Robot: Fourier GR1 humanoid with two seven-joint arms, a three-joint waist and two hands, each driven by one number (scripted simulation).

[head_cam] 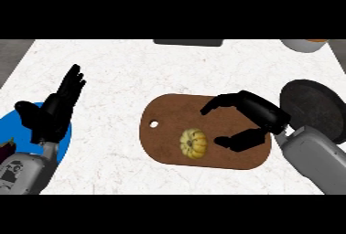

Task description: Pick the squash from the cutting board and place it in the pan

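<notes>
Squash transfer setup: counter carries the cutting board at centre and the pan at its right edge, right hand spread above the board for grasping, left hand resting open, squash near the board's front edge

A yellow squash lies on the brown cutting board on the white counter. The right hand hovers beside it, fingers curved apart, holding nothing. The dark pan sits right. The left hand rests open over a blue plate.
</notes>
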